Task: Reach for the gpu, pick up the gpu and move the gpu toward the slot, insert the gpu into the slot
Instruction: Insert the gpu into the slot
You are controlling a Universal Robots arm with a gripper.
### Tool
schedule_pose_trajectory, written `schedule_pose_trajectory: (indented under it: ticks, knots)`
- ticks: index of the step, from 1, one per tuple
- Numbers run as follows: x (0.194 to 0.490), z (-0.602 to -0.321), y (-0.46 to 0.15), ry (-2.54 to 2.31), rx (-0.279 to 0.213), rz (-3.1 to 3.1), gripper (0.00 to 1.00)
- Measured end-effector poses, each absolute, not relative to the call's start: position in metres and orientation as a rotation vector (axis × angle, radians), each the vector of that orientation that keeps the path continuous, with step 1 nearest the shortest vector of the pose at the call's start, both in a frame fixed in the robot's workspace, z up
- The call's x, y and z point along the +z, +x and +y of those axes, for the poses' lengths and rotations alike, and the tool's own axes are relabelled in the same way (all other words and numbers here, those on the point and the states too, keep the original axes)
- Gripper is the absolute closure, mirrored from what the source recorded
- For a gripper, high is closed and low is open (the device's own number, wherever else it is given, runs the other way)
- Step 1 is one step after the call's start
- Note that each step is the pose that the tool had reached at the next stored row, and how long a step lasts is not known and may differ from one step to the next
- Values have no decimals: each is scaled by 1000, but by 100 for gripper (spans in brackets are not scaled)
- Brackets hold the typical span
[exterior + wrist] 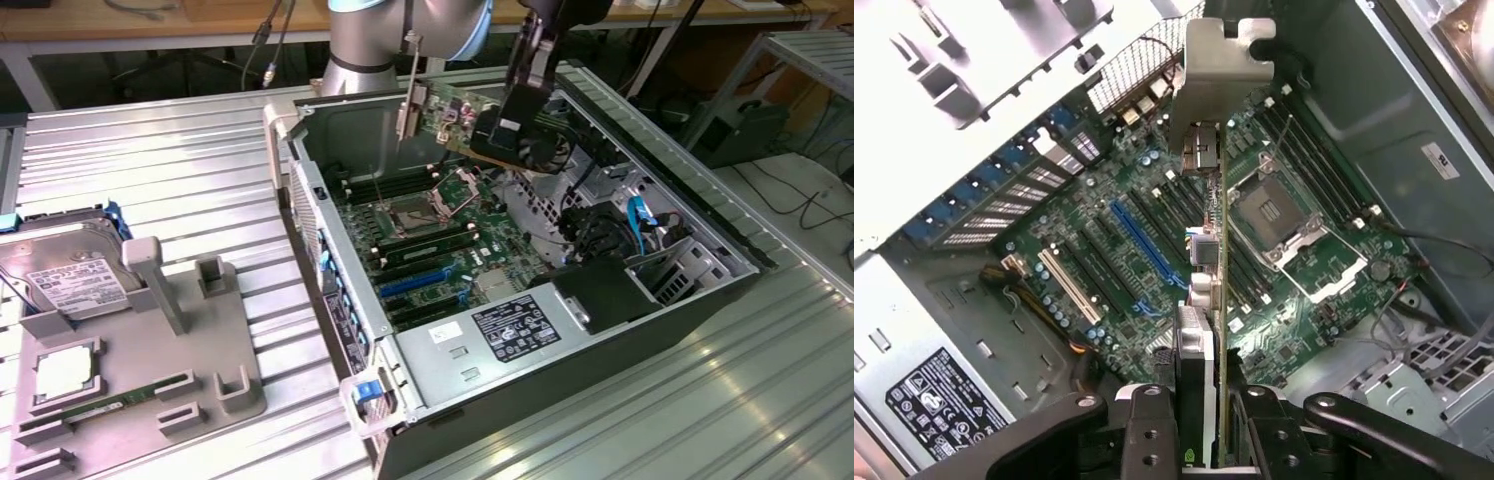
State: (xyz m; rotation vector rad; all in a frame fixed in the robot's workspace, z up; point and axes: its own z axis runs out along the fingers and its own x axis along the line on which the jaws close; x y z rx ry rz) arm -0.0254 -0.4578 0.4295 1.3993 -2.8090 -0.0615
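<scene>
My gripper (511, 112) is shut on the gpu (461, 112), a green-and-dark card with a black fan and a long silver end bracket (410, 108). The card hangs in the air above the far end of the open computer case. In the wrist view the gpu (1211, 300) shows edge-on between my fingers (1152, 432), its bracket (1224, 70) pointing away from the gripper (1204, 445). The blue slot (416, 285) lies on the green motherboard, lower in the case and apart from the card. The slot (1144, 240) sits off to one side of the card's edge.
The processor socket (424, 212) stands open with black memory slots beside it. A power supply (507, 330) and cables (627, 225) fill the near end of the case. A grey fixture on the exterior view's left holds a hard drive (74, 282), a processor (64, 372) and a memory stick (120, 405).
</scene>
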Motion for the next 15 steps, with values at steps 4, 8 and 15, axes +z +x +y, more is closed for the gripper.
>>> schedule_pose_trajectory:
  ticks: [4,8,15]
  knots:
    - [430,-458,-25,1471,-61,-2771,72]
    - [429,-458,-25,1541,-61,-2732,72]
    - [429,-458,-25,1673,-61,-2651,72]
